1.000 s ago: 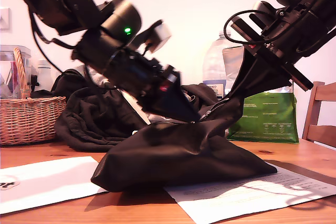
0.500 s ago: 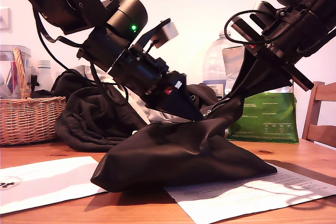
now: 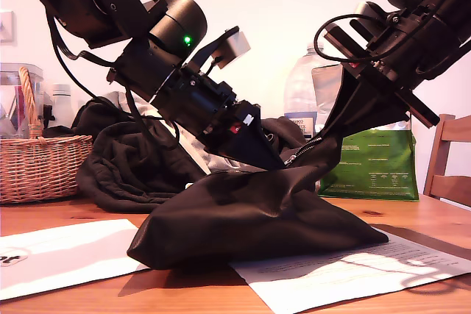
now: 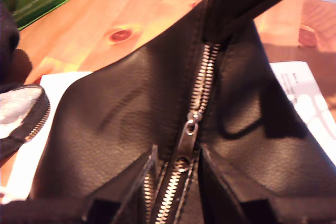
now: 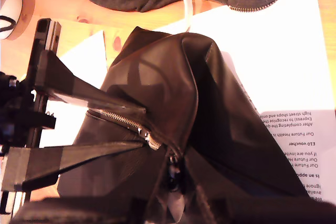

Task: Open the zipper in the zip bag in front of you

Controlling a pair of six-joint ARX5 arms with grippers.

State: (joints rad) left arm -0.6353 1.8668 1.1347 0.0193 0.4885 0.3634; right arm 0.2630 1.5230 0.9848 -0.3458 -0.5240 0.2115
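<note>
The black zip bag [image 3: 250, 218] lies on the wooden table with one corner pulled up toward the exterior view's right. My second gripper [image 3: 340, 119] is shut on that raised corner; its own view [image 5: 173, 182] shows black fabric pinched there. The zipper [image 4: 207, 77] runs as silvery teeth down the taut top edge, and its pull tab [image 4: 186, 137] lies between the fingers of my first gripper [image 4: 178, 177]. Those fingers straddle the tab with a gap on each side, so the gripper is open. In the exterior view my first gripper [image 3: 278, 163] points down at the seam from the left.
Behind the bag lies a dark heap of clothing [image 3: 125, 159]. At the exterior view's left stands a wicker basket [image 3: 37, 159]. A green foil pouch [image 3: 375, 163] and a water bottle [image 3: 302, 93] stand at the back right, beside a chair [image 3: 449, 159]. White papers [image 3: 59, 255] lie under and beside the bag.
My first arm has lifted and turned its body upward while its fingertips stayed at the zipper pull. The second gripper and the raised corner have not moved.
</note>
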